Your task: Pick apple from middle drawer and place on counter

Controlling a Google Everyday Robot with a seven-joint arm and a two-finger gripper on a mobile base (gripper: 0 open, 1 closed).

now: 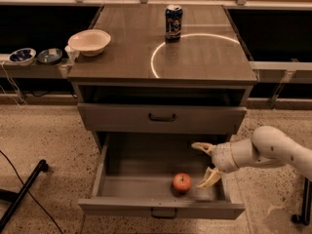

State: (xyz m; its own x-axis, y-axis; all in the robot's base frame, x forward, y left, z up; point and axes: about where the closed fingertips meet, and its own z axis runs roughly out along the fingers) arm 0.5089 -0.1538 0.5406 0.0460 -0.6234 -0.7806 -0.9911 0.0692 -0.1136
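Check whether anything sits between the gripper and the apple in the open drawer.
Nothing visible does. The gripper hangs inside the middle drawer at its right side, jaws open. The apple lies close beside it near the front wall, with only bare drawer floor between them.

The spread pincer hangs in the middle drawer, just right of the apple; the floor to its left lies bare. On the table, the soda can and white bowl seemingly leave the front free.
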